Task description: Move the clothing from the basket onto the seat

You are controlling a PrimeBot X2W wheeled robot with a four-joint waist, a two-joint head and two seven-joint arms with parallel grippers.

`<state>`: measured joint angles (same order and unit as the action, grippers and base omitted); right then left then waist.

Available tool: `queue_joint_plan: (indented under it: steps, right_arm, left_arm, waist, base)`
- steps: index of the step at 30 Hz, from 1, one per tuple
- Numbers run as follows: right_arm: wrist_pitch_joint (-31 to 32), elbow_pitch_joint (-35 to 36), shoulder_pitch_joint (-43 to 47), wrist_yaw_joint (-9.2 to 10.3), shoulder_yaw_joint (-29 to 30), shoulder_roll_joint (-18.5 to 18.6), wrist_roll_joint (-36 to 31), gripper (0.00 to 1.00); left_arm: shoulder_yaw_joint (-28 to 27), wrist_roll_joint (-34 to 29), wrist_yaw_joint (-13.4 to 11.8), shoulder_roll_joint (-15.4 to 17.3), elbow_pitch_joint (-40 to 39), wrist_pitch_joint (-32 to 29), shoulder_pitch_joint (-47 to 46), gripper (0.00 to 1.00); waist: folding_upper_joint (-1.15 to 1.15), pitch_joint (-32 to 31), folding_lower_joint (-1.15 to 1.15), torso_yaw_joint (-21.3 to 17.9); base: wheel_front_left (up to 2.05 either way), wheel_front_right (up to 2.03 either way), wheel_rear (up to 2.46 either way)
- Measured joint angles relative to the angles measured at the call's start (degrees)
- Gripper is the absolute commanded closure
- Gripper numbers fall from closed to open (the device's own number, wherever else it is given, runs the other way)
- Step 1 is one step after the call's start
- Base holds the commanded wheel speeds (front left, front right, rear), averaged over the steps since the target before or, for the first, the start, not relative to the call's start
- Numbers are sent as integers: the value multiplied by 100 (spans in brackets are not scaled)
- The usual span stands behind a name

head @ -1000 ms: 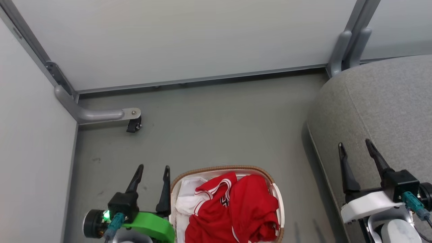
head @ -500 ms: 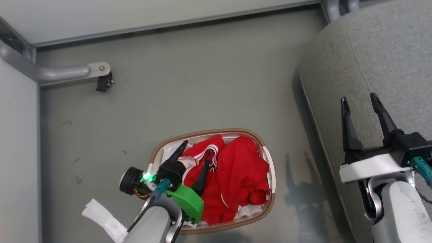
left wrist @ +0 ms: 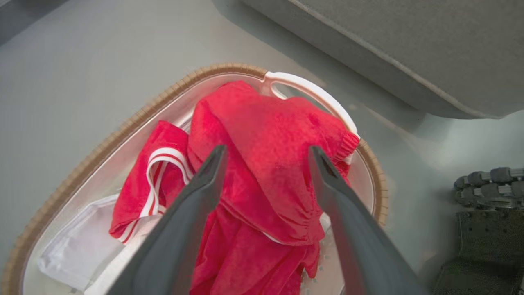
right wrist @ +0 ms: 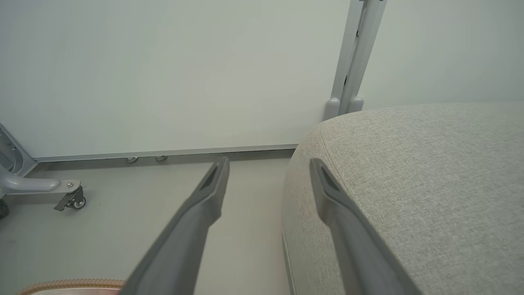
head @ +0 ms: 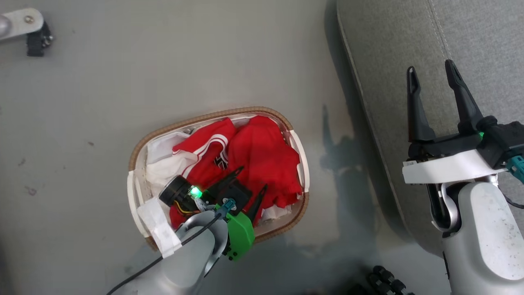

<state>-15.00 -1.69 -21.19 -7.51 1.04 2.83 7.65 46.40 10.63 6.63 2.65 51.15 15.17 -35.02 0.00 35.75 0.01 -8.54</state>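
Note:
The white basket [head: 138,147] with a brown woven rim stands on the floor, holding the red clothing [head: 262,157]: a plain red garment and a jersey [head: 204,143] with white-striped trim. My left gripper [head: 253,177] hovers open over the clothing, its fingers spread above the plain red piece [left wrist: 266,164] with nothing between them. The basket rim [left wrist: 123,127] curves around the pile in the left wrist view. My right gripper [head: 430,71] stands open above the grey seat [head: 483,41], holding nothing. The seat's rounded corner [right wrist: 409,172] lies beside the right fingers.
White liner fabric [head: 163,168] shows at the basket's left side. A metal leg with a caster [head: 35,39] sits at the far left on the grey floor. A white wall panel [right wrist: 163,73] stands behind. Dark wheel parts [left wrist: 483,184] lie near the basket.
The head camera has tilted down, shifting the whole picture. My left gripper has swung from beside the basket to over the red clothing, staying open. The right gripper remains open over the seat.

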Motion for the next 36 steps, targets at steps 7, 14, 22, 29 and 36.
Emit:
queue_joint_plan:
  steps: [7, 14, 22, 29, 36]
  right_arm:
    - [0, 171, -203, 0, -156, 0, 152, 0]
    - [0, 202, -313, 0, -312, -1, 345, 0]
    - [0, 240, -431, 0, -493, -1, 452, 0]
    - [0, 232, -428, 0, -486, -2, 450, 0]
    - [0, 92, -405, 0, -424, -2, 405, 0]
  left_arm:
    - [255, 35, -11, -3, 415, 1, -427, 0]
    - [385, 44, -180, 2, 903, 0, -701, 0]
    - [382, 309, -315, 2, 1478, -109, -1011, 0]
    - [479, 599, -308, 3, 1553, -240, -1081, 100]
    - [587, 837, -337, 7, 1268, -89, -957, 100]
  waist:
    - [0, 629, 0, -353]
    - [0, 1058, 0, -659]
    - [0, 1337, 0, -971]
    - [0, 1365, 0, -1074]
    - [0, 1150, 0, -976]
  base:
    - [0, 0, 0]
    - [0, 0, 0]
    - [0, 0, 0]
    - [0, 0, 0]
    - [0, 0, 0]
